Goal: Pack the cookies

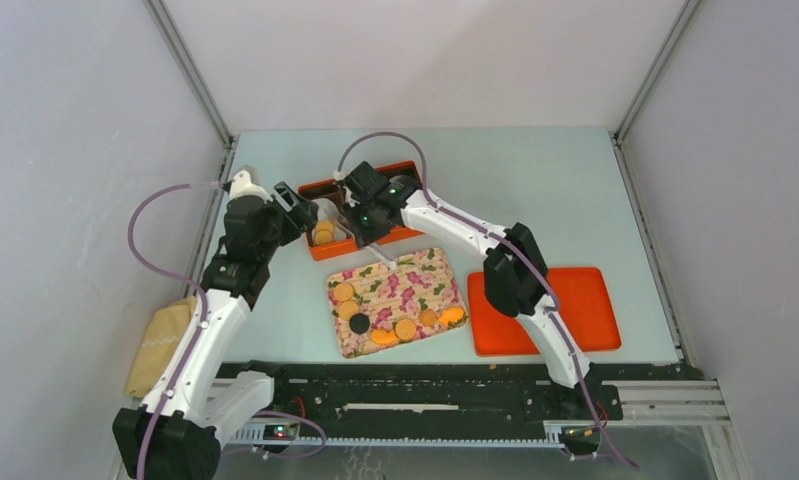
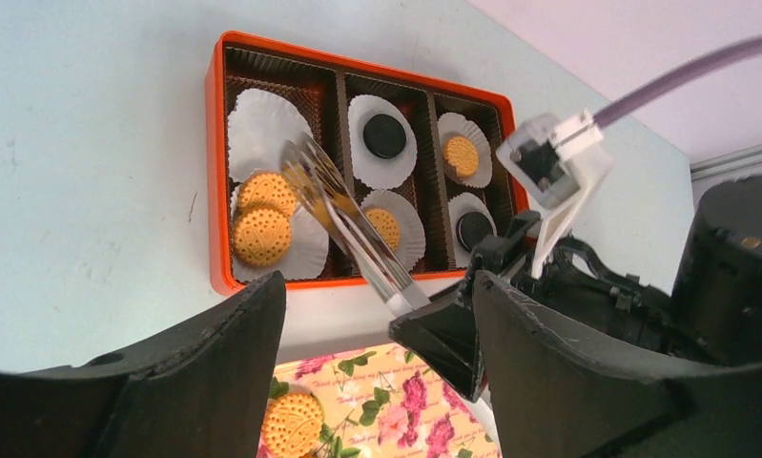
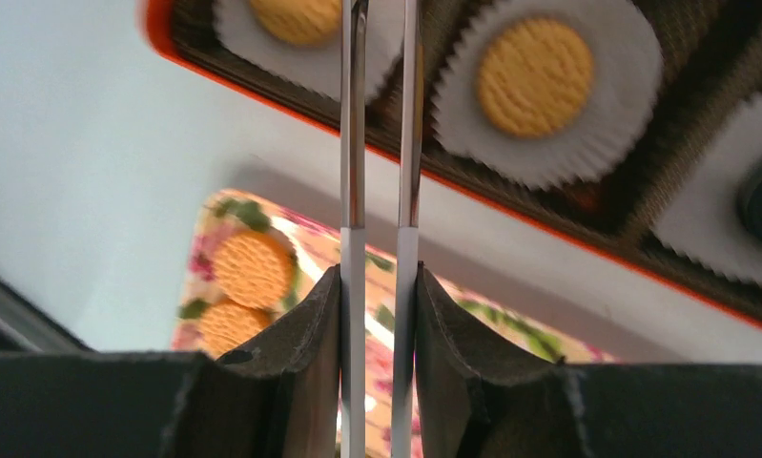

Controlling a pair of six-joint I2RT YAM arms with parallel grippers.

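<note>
My right gripper (image 1: 367, 222) (image 3: 379, 281) is shut on metal tongs (image 3: 351, 143) (image 2: 348, 224). Their two arms stand slightly apart, with nothing showing between them. The tongs reach over the left compartment of the orange box (image 1: 320, 187) (image 2: 212, 172), above two golden cookies (image 2: 262, 234) on a white liner. More cookies lie in the box's liners, golden (image 3: 534, 76) and dark (image 2: 386, 135). Several cookies (image 1: 406, 329), one of them dark (image 1: 359, 323), remain on the floral tray (image 1: 430, 262). My left gripper (image 1: 300, 208) (image 2: 377, 286) is open and empty just left of the box.
The orange lid (image 1: 545, 310) lies flat at the right, beside the floral tray. A tan cloth bag (image 1: 160, 345) sits off the table's left edge by the left arm. Grey walls close in the table on three sides.
</note>
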